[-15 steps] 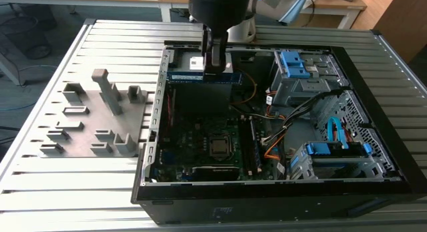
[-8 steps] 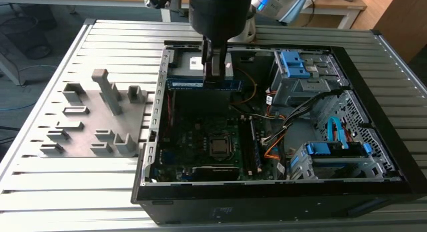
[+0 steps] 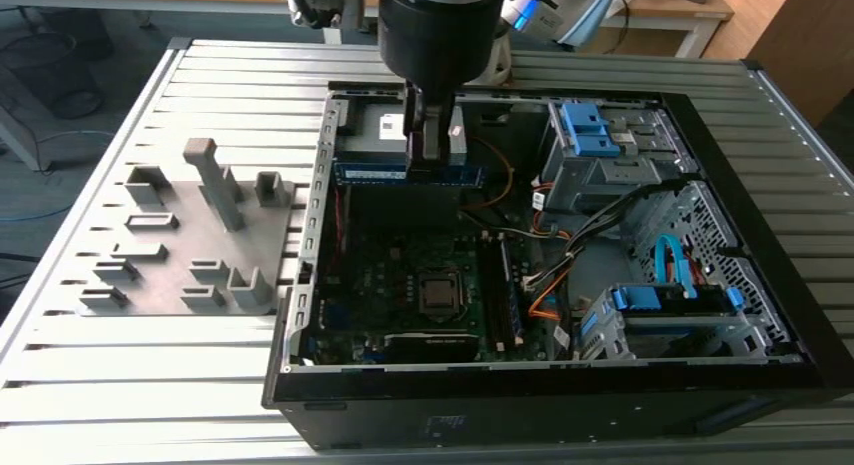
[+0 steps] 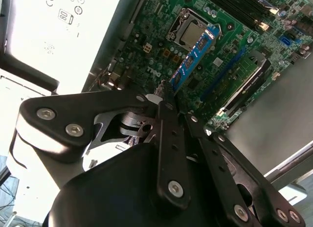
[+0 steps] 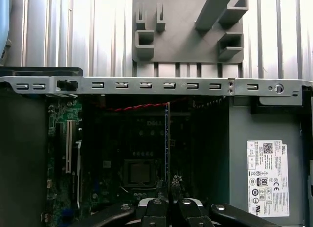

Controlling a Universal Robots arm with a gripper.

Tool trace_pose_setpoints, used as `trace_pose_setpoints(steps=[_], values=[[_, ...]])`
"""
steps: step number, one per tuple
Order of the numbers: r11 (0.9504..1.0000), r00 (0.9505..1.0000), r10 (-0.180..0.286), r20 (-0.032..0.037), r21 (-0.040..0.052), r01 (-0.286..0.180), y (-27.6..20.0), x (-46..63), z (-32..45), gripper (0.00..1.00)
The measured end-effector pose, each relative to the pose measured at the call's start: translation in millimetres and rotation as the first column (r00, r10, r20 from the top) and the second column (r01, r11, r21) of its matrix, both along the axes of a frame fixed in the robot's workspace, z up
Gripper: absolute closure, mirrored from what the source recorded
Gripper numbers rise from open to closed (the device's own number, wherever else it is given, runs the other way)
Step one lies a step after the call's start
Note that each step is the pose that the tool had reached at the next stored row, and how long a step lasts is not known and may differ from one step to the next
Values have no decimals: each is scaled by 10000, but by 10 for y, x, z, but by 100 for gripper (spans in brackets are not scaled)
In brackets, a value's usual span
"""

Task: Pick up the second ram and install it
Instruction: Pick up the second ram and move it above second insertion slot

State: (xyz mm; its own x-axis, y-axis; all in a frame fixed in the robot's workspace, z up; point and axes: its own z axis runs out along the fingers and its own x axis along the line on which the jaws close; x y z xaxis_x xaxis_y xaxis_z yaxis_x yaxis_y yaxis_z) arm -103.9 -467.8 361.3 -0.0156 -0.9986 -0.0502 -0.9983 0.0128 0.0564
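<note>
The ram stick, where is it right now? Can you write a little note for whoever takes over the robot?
Gripper: shut on the second ram, gripping it at one end in the second wrist view.
Ram: held in the air over the motherboard of the open computer case, not touching any slot.
Done: the ram is picked up.
Left: it is not yet installed.

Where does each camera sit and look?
Exterior view: off the arm, looking down into the computer case; jaws shut on the second ram.
First wrist view: on the arm, past the jaws, toward the grey fixture.
Second wrist view: on the arm, past the jaws, at the motherboard.
All three share the second ram.
</note>
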Motion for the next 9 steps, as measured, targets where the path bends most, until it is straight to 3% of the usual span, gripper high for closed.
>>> trace_pose_setpoints(steps=[9], values=[[10000,10000,0,-1,-1,0,-4,0,-47,86]])
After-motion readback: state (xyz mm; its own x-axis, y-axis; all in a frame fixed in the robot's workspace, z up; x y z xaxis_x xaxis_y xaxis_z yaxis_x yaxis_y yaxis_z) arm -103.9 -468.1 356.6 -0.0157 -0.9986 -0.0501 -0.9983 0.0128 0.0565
